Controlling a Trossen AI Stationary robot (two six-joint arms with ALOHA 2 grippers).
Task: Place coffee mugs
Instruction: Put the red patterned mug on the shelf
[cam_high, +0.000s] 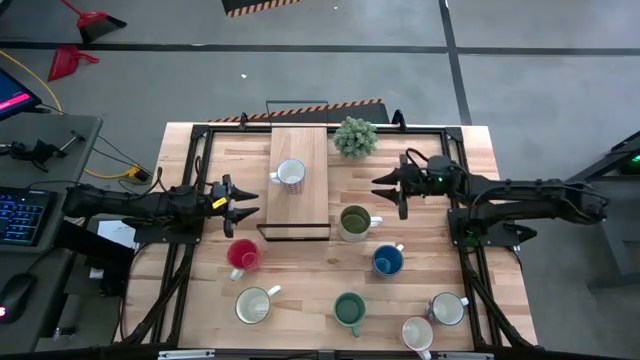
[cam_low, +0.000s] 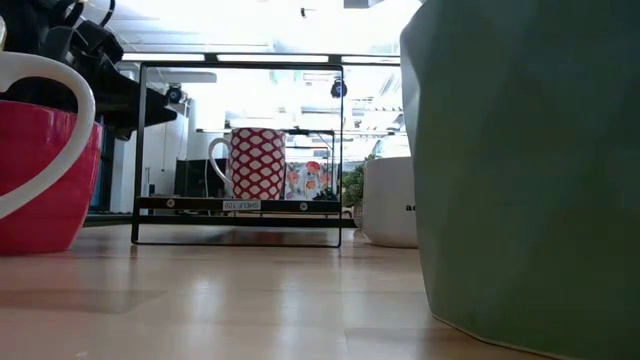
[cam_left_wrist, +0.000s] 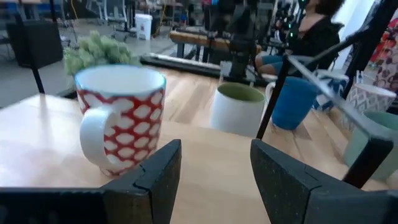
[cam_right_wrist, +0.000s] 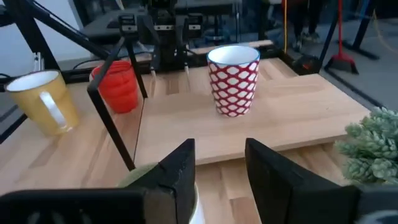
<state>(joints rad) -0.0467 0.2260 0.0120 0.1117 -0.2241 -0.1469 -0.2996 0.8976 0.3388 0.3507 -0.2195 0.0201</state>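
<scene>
A white mug with a red lattice pattern stands upright on a raised wooden shelf; it also shows in the left wrist view and the right wrist view. On the table stand a red mug, an olive-lined mug, a blue mug, a yellow mug, a teal mug and two white mugs. My left gripper is open at the shelf's left edge. My right gripper is open right of the shelf, above the olive-lined mug.
A small green potted plant stands at the far side, beside the shelf's far right corner. The shelf rests on a thin black wire frame. A black frame runs around the table's edges. Bare wood lies between the shelf and the near mugs.
</scene>
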